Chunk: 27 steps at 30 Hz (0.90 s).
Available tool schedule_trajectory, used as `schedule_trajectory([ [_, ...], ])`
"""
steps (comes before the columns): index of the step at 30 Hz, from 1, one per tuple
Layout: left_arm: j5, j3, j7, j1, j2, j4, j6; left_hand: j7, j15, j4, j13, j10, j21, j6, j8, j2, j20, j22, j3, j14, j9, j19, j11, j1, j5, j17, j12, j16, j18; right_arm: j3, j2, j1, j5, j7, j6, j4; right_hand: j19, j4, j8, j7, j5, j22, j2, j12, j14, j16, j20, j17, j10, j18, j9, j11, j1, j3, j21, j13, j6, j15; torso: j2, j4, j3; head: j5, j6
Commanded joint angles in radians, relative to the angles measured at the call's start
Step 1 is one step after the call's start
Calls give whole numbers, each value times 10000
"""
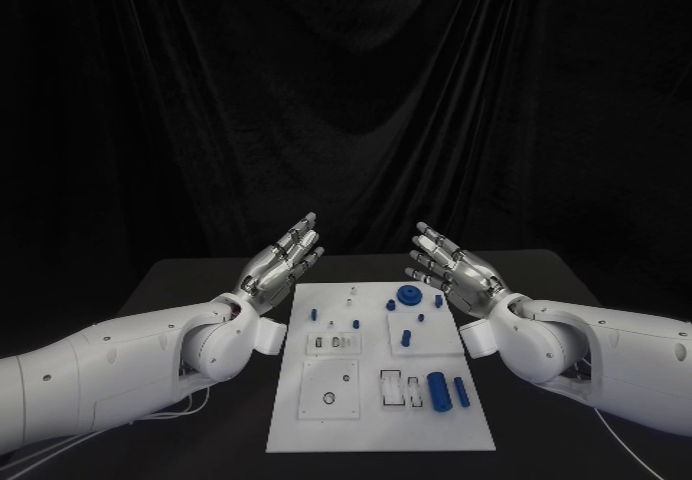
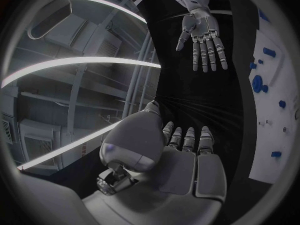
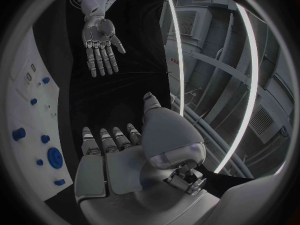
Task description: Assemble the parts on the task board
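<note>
- Both hands are held raised above the table's far end, fingers spread, nothing gripped: left hand [image 1: 283, 262] beside the board's far left corner, right hand [image 1: 453, 268] beside its far right corner.
- Black table [image 1: 180, 285] is covered in the middle by the white board [image 1: 378, 425].
- Blue parts are seen on the board: a round gear-like part [image 1: 410, 295] at the far end, two cylinders [image 1: 438, 388] lying near the front right.
- No assembly step is judged begun; next, a hand must be lowered onto one loose part.

Small parts [image 1: 351, 322] on task board [image 1: 378, 430] appearing too tiny to identify; bench [image 1: 188, 275] edges fading into darkness.
</note>
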Motion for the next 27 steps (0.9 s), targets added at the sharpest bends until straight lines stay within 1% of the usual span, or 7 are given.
schedule_trajectory([
  [1,-1278,11,1762,-11,55,-173,-237,85,-258,4,-9,0,-36,45,71,4,29,-15,80,13,16,-6,21,170,108,-15,-35,-37,169,7,-163,23,-713,114,413,-32,961,-408,47,20,16,325,-1,-48,-14,-43,-1,-16,0,-40,24,123,340,125,591,-15,135,269,3,-38,-6,80,-186],
  [6,-2116,11,1969,-10,47,-405,-570,234,-192,2,-9,0,-36,275,99,-69,98,-15,61,13,41,-6,42,523,336,-15,-35,-37,170,7,-460,313,-1751,-94,403,-75,4555,-1463,138,488,765,1097,52,-48,605,500,-77,277,0,-413,108,599,1556,777,2412,-15,697,816,5,-14,-35,182,-612],
  [9,-2616,11,2098,-10,-41,-439,-832,288,-166,10,-9,0,-36,409,115,-82,75,-15,41,13,56,-6,76,644,426,-15,-35,-37,177,7,-534,681,-2768,-448,472,-175,5882,-2707,755,1380,2696,1240,-17,908,2032,1390,-212,664,682,-246,601,1374,2861,1745,2917,409,3012,783,72,56,-36,168,-790],
  [15,-3208,11,2200,-7,-434,-176,-1182,410,-135,12,-9,0,-36,619,133,-68,30,-15,12,13,74,-6,138,801,446,-15,-35,-37,179,6,-670,1490,-5056,-1872,847,-264,7740,-3520,1313,2002,2381,1942,-528,3187,5886,3415,-545,1294,2112,-189,1377,2166,3223,2162,4379,969,5595,497,199,225,-123,55,-1170],
  [19,-3345,11,2183,-3,-910,215,-1304,466,-34,19,-9,0,-36,676,132,-42,52,-15,2,13,77,-6,146,841,446,-15,-35,-37,174,6,-612,2201,-7702,-3077,997,-286,8368,-3578,1342,2141,2004,2404,-647,4207,7495,4064,-839,1459,2889,-112,1526,2057,3191,2119,5208,1181,5934,160,348,314,-149,0,-1321],
  [22,-3387,11,2176,-1,-1199,450,-1302,507,45,23,-9,0,-36,685,126,-16,109,-15,-9,13,75,-6,219,862,439,-15,-35,-37,163,6,-514,2555,-9679,-3639,751,-280,9151,-3314,1356,2188,876,3015,-777,4828,9189,4673,-1060,1610,3648,62,1647,1793,2812,1931,6277,1301,6274,-260,513,369,-156,-92,-1399],
  [27,-3415,11,2204,9,-1379,711,-1314,531,70,23,-9,0,-36,711,126,12,142,-15,-2,13,77,-6,263,874,462,-15,-35,-37,160,6,-537,2830,-12986,-4473,-143,-107,10303,-2747,1242,1890,-410,3612,-1129,5415,10973,5332,-1285,1874,4727,216,1790,1346,2175,1668,7325,1365,6625,-773,747,424,-191,-166,-1475],
])
